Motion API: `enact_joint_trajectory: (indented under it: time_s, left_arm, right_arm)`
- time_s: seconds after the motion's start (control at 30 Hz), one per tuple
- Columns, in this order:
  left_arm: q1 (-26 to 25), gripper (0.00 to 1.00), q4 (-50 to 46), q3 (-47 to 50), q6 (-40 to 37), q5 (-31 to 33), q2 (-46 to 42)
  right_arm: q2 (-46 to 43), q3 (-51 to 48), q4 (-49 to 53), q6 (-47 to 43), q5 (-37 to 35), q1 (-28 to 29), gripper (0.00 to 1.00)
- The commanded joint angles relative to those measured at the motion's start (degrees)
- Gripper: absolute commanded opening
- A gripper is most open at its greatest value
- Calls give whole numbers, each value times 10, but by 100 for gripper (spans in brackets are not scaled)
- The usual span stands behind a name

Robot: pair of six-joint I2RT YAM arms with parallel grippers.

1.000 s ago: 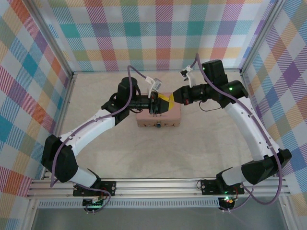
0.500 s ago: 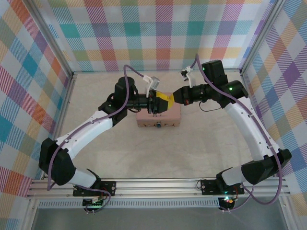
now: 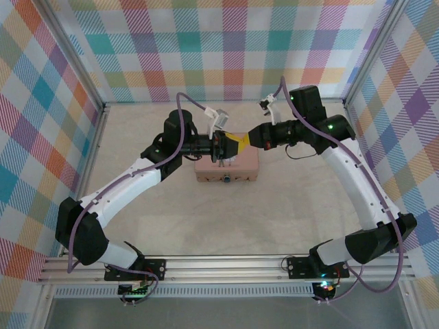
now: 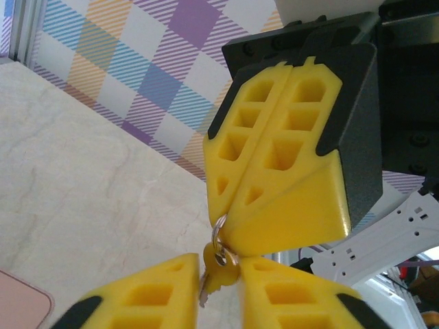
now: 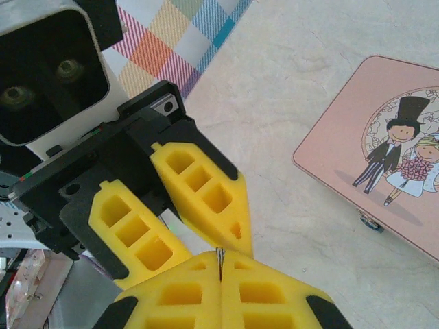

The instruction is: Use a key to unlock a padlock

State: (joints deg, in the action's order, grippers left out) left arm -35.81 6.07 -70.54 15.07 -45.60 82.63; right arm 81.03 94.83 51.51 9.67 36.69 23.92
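The key, a tiny thin pale metal piece on a small wire ring, hangs in the air above the pink rectangular picture tin, between the yellow tips of both arms. On the left, the left gripper is where the change lies: a moment ago its jaws stood clearly spread on either side of the key, and now they have drawn in around the key's head, still closing and not yet pinching it. To the right, the right gripper has its jaws pressed tightly together on the key's ring, just as before, so the key is still held only at that end.

I read this as a handover, or a regrasp to set the blade pointing the right way; the right jaws would need to let go before the key can be carried anywhere. The padlock, a tiny dark bluish one, sits at the tin's near edge on the pale surface, below the meeting grippers and untouched, so the unlocking itself has not begun.
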Motion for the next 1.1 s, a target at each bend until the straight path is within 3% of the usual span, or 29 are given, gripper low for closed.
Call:
enact_joint_trajectory:
  time_s: [0.0,0.13,0.2,0.3,0.63,0.67,0.77,0.8,1.07]
  left_arm:
    - [0,15,8,-19,-10,-4,-1]
    - [0,13,5,-22,-12,-3,-1]
    - [0,21,3,-23,-14,-2,0]
    - [0,12,-1,-27,-14,-7,4]
    - [0,0,-23,-17,-29,8,-9]
    - [0,0,-24,-18,-29,8,-10]
    - [1,0,-32,-20,-29,4,-12]
    - [1,0,-35,-20,-29,0,-13]
    - [0,0,-23,-20,-6,-49,-18]
  right_arm:
    - [-7,-3,0,1,14,-5,0]
    - [-8,-7,-1,2,14,-5,0]
    - [-9,-8,-3,3,15,-5,0]
    - [-10,-9,-4,4,10,-6,0]
    - [-28,-27,-27,20,26,-29,0]
    - [-30,-31,-30,22,24,-28,2]
    - [-44,-57,-57,37,17,-38,31]
    - [-52,-72,-75,49,24,-47,36]
    - [-92,-158,-204,98,149,-76,44]
